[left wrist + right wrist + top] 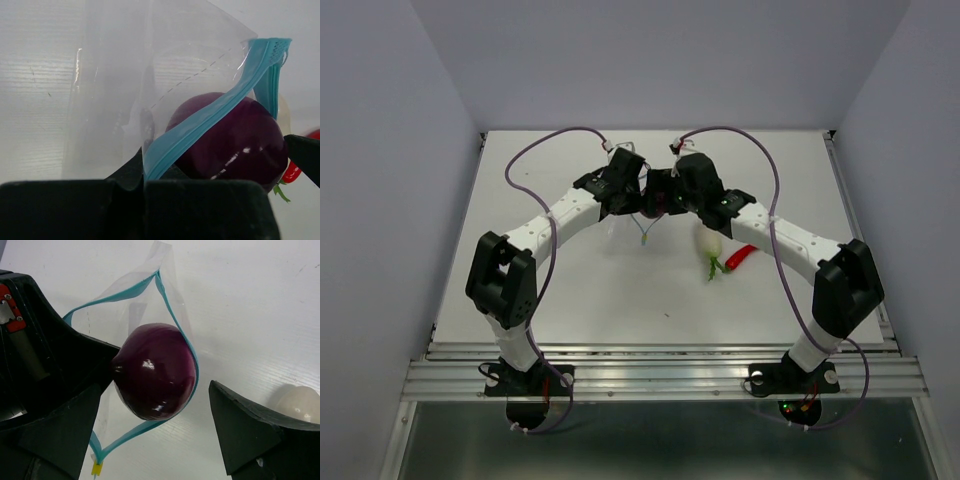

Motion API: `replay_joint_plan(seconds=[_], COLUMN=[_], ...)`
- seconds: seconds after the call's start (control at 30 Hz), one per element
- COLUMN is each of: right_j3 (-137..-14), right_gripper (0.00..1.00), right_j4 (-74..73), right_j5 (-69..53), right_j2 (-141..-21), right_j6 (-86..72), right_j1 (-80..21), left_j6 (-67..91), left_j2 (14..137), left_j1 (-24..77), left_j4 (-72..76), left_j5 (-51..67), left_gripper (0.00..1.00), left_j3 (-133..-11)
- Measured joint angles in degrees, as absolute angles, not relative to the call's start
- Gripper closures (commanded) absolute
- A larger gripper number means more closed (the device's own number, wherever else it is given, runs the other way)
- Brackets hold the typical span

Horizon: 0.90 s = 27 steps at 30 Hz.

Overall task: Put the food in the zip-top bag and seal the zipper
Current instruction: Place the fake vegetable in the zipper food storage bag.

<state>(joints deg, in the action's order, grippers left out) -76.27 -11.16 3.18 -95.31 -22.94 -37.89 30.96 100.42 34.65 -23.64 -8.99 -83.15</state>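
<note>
The clear zip-top bag (115, 75) hangs above the table at its middle back, held up by my left gripper (144, 175), which is shut on the light blue zipper (215, 115). The zipper (115, 295) is spread into an open loop. The dark purple ball (155, 370) sits in that loop, inside the bag's mouth. My right gripper (155, 386) is open, with a finger on either side of the ball and the right finger well clear of it. The white radish (709, 240) and the red chili (740, 258) lie on the table under my right arm.
Both grippers meet close together in the top view, the left gripper (638, 200) and the right gripper (670, 195). The radish (300, 402) lies just beyond my right finger. A metal rail (660, 375) runs along the table's near edge. Grey walls stand on three sides.
</note>
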Motion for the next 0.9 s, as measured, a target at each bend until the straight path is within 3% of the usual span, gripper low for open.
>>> replay_joint_plan(seconds=[0.17, 0.47, 0.77, 0.9], right_j3=[-76.5, -75.9, -72.3, -71.9], right_gripper=[0.00, 0.01, 0.15, 0.16], right_j4=[-11.2, -14.1, -12.4, -13.0], right_j5=[3.2, 3.7, 0.9, -0.9], right_j2=[-95.3, -90.8, -85.5, -86.0], right_j6=[-22.9, -24.2, -28.8, -28.8], right_j1=[-37.9, -36.2, -27.7, -27.7], left_j6=[31.0, 31.4, 31.4, 31.4], left_j2=[100.4, 100.4, 100.4, 100.4], left_j1=[34.7, 34.6, 34.7, 34.7], left_j4=[-23.4, -21.9, -22.1, -22.1], left_j5=[-9.0, -8.6, -7.8, -7.5], left_gripper=[1.00, 1.00, 1.00, 1.00], left_j3=[-83.1, -83.2, -83.0, -83.0])
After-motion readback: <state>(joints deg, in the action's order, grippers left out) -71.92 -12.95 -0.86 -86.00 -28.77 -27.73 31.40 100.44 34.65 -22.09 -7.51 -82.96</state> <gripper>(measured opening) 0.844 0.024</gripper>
